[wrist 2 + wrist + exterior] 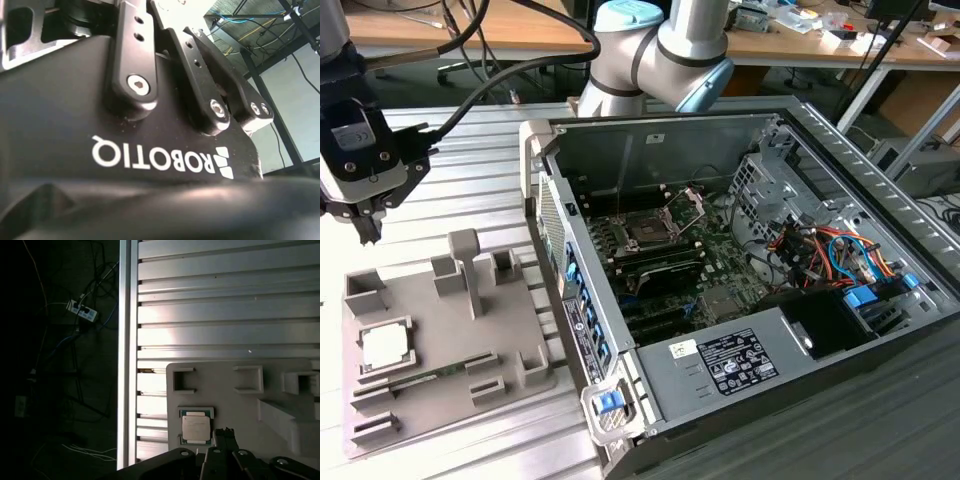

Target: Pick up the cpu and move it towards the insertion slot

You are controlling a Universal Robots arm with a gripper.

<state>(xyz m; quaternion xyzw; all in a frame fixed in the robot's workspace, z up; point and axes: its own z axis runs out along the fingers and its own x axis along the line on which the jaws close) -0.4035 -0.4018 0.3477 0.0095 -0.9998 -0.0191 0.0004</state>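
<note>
Plainly, in the exterior view the gripper (367, 232) hangs near the grey fixture plate (430, 390), clenched on nothing. The cpu (385, 347) lies seated in a recess of that plate, well apart from the insertion slot (650, 228), whose retaining plate (693, 200) stands raised, likely to receive it. In the second wrist view the link bars (200, 85) fold close together. In the first wrist view the fingertips (220, 436) show just beside the cpu (196, 427).

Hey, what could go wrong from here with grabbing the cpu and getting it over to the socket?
1. The cpu lies flat in a recess of the grey fixture among raised blocks; the gripper above might clip one or slip off the thin edges.
2. The insertion slot sits inside the case behind the case wall, beside its raised retaining plate; the chip could strike either.
</note>
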